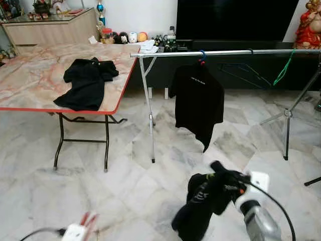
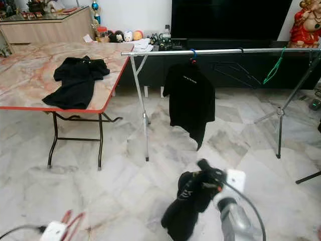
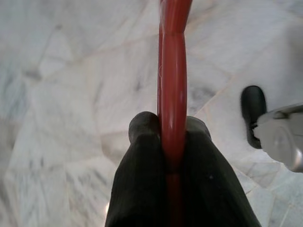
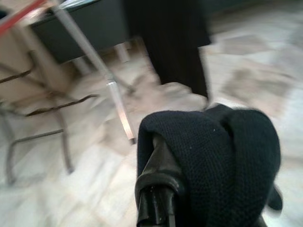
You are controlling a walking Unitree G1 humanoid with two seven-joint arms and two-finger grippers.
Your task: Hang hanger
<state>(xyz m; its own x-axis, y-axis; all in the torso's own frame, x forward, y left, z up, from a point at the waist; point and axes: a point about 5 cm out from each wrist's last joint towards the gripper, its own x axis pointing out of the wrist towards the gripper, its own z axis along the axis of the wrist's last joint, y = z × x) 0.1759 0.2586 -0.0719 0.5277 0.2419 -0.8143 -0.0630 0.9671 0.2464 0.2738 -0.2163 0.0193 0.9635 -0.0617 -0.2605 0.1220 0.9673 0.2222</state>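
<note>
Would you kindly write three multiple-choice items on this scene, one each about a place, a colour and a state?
1. Where does the spread-out black garment lie?
A. on the table
B. on the floor
C. over the rail

2. What colour is the hanger in the left gripper?
A. green
B. red
C. white

3. What does the right gripper hold?
A. nothing
B. a bottle
C. a dark cloth

Answers: 1 A, it rests on the marble-patterned table. 2 B, a red bar runs between the fingers. 3 C, the dark cloth is draped over the gripper.

Silver right arm point(image 1: 261, 221), black cable, black-fingered tool point(image 1: 223, 173).
</note>
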